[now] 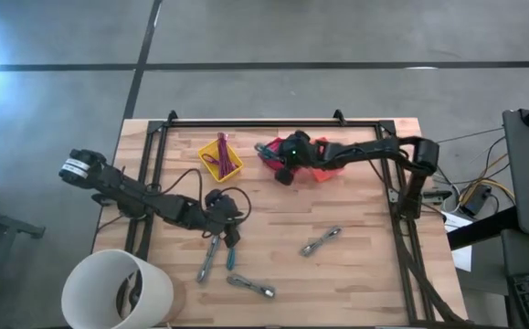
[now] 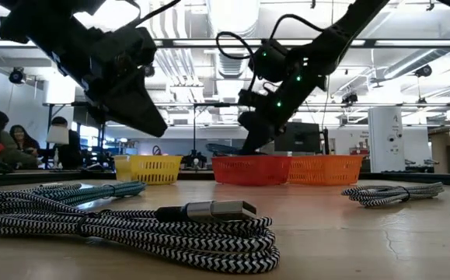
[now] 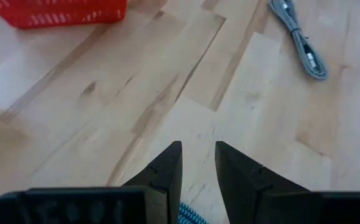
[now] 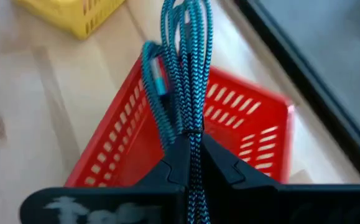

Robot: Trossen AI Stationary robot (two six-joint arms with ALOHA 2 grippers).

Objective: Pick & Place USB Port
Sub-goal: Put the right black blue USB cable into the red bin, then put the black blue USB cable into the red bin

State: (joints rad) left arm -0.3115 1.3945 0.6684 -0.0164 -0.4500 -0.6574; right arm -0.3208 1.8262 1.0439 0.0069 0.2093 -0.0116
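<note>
The step in hand looked like the drop: the right gripper (image 4: 191,146) was holding a blue cable (image 4: 181,68) over the red basket (image 4: 242,134) at the back of the table (image 1: 365,228), with its fingers pinched tight on the bundle. The blue cable was folded into long loops, with a braided skin of blue and black, and a small plug with a bit of red showed on one side (I could not tell what kind of plug it was). The loops stuck out past the fingertips, over the left edge of the red basket. The next move, I think, called for bringing the bundle well over the middle of the basket and then letting go, so no loop would hang over the edge. The left gripper (image 3: 198,165) was low over the table near the front, with its fingers only a little apart and nothing between them. A bit of another blue cable (image 3: 189,214) peeked out just under its fingers, so it seemed ready to pick that one. A black and white cable (image 3: 298,40) lay farther off on the wood, and one more (image 1: 250,287) lay near the front. A yellow basket (image 1: 230,163) stood beside the red one with dark red cables in it.
</note>
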